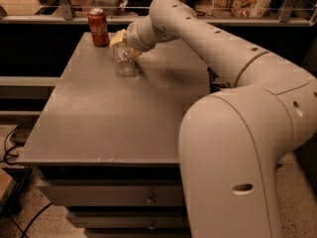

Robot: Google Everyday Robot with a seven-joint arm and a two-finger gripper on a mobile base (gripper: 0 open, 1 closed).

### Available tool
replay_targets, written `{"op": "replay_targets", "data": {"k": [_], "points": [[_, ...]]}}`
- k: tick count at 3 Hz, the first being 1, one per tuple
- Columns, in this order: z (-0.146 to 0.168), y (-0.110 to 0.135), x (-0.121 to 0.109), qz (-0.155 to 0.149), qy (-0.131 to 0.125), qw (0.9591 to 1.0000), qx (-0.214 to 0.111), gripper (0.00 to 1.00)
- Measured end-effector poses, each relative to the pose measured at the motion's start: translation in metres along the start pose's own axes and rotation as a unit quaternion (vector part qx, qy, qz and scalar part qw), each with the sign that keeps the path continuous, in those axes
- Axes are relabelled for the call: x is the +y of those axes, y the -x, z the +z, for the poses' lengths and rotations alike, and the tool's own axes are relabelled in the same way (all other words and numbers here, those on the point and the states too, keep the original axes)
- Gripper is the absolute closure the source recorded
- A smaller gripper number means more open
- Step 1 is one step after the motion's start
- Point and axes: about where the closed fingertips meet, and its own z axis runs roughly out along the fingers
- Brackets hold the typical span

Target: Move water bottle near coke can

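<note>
The gripper [122, 39] sits at the far left part of the grey table [109, 118], opening at the top of the water bottle [125, 62]. The clear bottle stands upright beneath it, its base at the tabletop. The coke can [98, 27] stands upright just beyond and to the left, near the bottle but apart from it. The white arm [208, 38] reaches in from the right, partly hiding a dark packet [214, 79].
</note>
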Motion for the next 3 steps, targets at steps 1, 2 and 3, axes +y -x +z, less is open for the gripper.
{"op": "replay_targets", "data": {"k": [1, 2, 3], "points": [[0.0108, -0.0028, 0.0046, -0.001, 0.007, 0.9998, 0.016, 0.05], [0.0078, -0.0001, 0.0086, -0.001, 0.008, 0.9998, 0.016, 0.0], [0.0027, 0.0044, 0.0141, -0.001, 0.008, 0.9998, 0.016, 0.0]]}}
